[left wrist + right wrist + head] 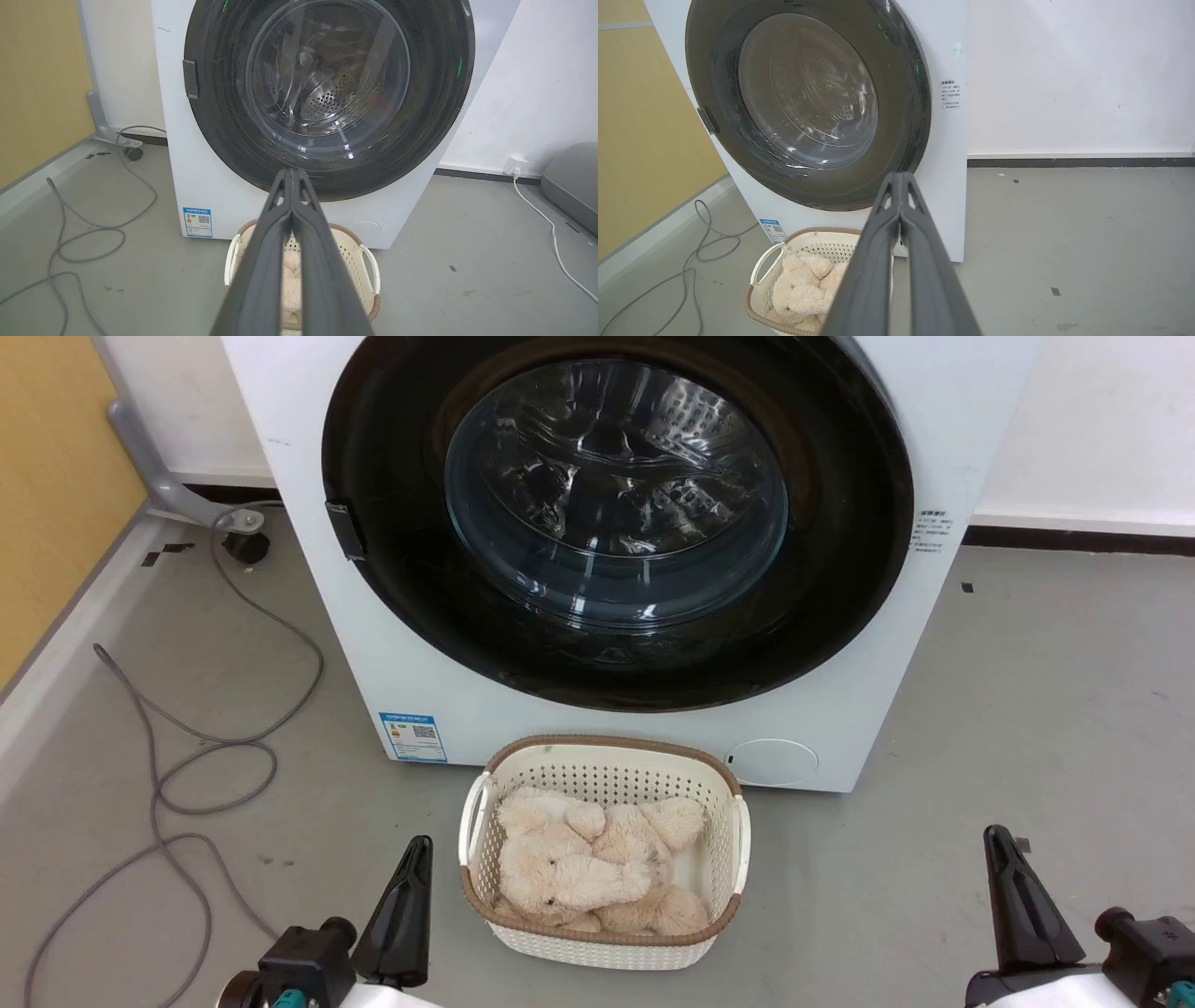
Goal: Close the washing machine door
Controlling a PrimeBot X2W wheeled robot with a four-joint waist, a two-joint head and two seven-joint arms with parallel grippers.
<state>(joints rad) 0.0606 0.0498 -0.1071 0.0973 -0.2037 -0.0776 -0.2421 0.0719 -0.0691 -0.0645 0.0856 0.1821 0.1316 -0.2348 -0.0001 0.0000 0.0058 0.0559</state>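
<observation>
The washing machine door (616,495) stands slightly ajar, its left edge out from the washing machine (840,709), and both my grippers are idle
The door fills the machine's front, glass bowl over the drum; a white perforated basket (607,775) of beige plush (579,868) sits on the floor just before the machine; my left gripper (292,171) and right gripper (900,175) hang apart from the machine, fingers pressed together on nothing

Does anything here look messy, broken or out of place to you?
Nothing looks damaged or spilled. The washing machine door stands slightly ajar at its left edge. The one untidy thing is a grey cable lying in loose loops on the floor at the left.
</observation>
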